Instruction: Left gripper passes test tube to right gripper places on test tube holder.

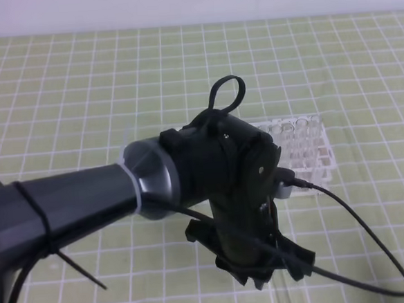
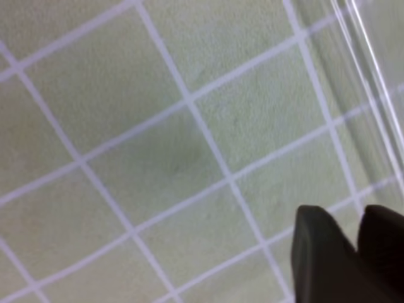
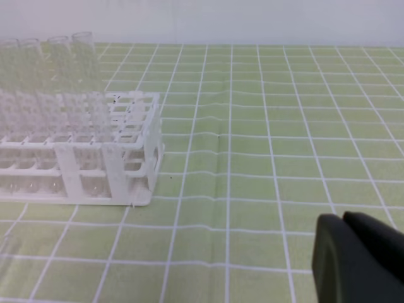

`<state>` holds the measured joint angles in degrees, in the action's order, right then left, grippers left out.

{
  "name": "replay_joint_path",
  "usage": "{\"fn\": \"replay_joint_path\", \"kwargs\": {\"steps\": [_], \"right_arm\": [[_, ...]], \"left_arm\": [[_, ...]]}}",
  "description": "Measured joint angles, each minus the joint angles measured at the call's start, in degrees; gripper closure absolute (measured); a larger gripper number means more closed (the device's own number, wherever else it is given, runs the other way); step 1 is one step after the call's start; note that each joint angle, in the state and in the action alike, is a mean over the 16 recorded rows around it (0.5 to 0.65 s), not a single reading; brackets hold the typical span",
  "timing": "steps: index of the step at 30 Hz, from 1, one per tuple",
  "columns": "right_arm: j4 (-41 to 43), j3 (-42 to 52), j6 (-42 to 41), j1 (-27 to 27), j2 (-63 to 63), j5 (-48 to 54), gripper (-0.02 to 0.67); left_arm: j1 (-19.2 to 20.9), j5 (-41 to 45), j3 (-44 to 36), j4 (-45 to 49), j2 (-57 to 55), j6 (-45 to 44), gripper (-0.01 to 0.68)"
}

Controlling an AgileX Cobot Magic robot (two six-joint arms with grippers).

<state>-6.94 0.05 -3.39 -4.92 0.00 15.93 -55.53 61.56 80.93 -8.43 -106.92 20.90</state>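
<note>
Two arms belong to this rig, yet from the exterior high view we see just one: the left arm (image 1: 74,202) reaches in from the left edge and fills the middle of the picture, its black wrist bent down towards the green mat (image 1: 79,84) with its white grid. The left gripper (image 1: 266,275) points down near the bottom edge, and from this angle we cannot tell how its jaws stand. A black cable (image 1: 374,236) loops from the wrist across the mat to the right. Behind the wrist, partly hidden by it, stands the test tube holder (image 1: 306,151), white, with clear tubes in it.

From the left wrist view we look close down on the mat. At the bottom right the left gripper (image 2: 360,255) shows as two dark finger pieces with a narrow gap and nothing between them; whether it is open or closed we cannot tell. The test tube (image 2: 372,69) lies on the mat along the upper right edge, clear and slanting, near the fingers but not in them.

From the right wrist view the test tube holder (image 3: 82,164) stands on the mat at the left, a row of clear tubes (image 3: 57,76) upright in its near holes. The right gripper (image 3: 353,252) sits at the bottom right, well apart from the rack, closed and empty
</note>
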Motion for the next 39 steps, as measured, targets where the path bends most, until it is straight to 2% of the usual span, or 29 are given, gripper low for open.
{"fn": "replay_joint_path", "kwargs": {"steps": [5, 11, 31, 36, 39], "right_arm": [[0.00, 0.00, 0.00, 0.00, 0.00, 0.00, 0.666], [0.00, 0.00, 0.00, 0.00, 0.00, 0.00, 0.666], [0.00, 0.00, 0.00, 0.20, 0.00, 0.00, 0.666], [0.00, -0.02, -0.02, 0.35, 0.00, 0.00, 0.666], [0.00, -0.03, -0.04, 0.44, 0.00, 0.00, 0.666]], "left_arm": [[-0.60, -1.34, 0.30, -0.95, -0.87, 5.18, 0.386], [-1.67, -3.07, 0.46, -2.12, -1.72, 9.37, 0.325], [-4.60, -4.18, 5.27, -4.58, -10.59, 11.66, 0.330], [-4.76, -2.62, 6.54, -4.37, -12.12, 11.92, 0.356], [-4.80, -1.63, 6.85, -3.92, -12.44, 11.98, 0.419]]}}
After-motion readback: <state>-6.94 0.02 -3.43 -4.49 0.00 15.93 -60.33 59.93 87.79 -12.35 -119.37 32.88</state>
